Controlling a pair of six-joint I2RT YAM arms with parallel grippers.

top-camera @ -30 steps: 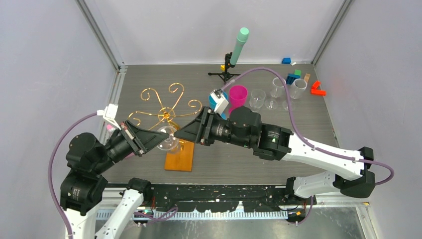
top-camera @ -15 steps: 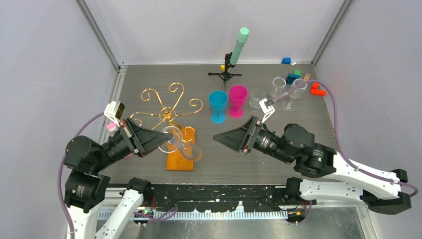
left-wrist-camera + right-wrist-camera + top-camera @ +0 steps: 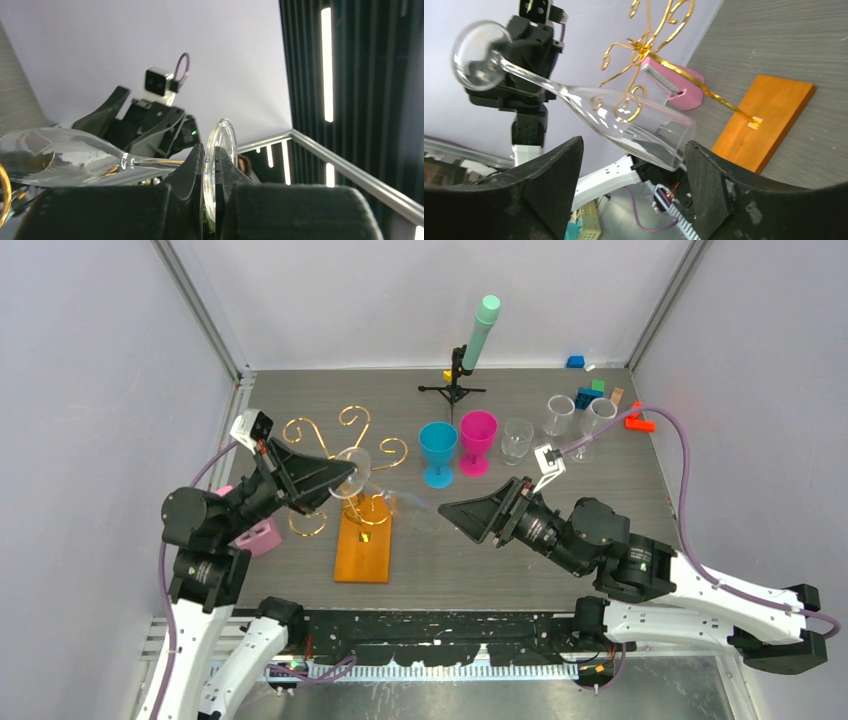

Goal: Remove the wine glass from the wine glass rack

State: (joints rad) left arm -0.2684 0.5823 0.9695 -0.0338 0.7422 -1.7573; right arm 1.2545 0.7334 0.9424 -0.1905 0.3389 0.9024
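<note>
One wine glass (image 3: pixel 589 107), foot edge in left end effector (image 3: pixel 209 160), beside rack (image 3: pixel 362 545)

The wine glass (image 3: pixel 589 107) is clear, smooth, glossy glass, with bright glints along its stem and bowl. The rack (image 3: pixel 642 46) is thin, polished, gold-coloured metal wire. Its base (image 3: pixel 774 110), at the right of the right wrist view, looks like smooth orange-brown wood with a soft sheen. The table (image 3: pixel 784 35) has a dark grey, matt, finely streaked wood-grain surface. The left gripper (image 3: pixel 209 160) has fingers (image 3: pixel 125 210) of a black, matt, slightly grainy material. The right gripper (image 3: pixel 633 147) has fingers (image 3: pixel 724 200) of the same look, scuffed with pale specks. In the overhead view, the blue goblet (image 3: pixel 437 440) and pink goblet (image 3: pixel 477 430) look like smooth coloured plastic, and the walls (image 3: pixel 100 390) are plain and matt.
</note>
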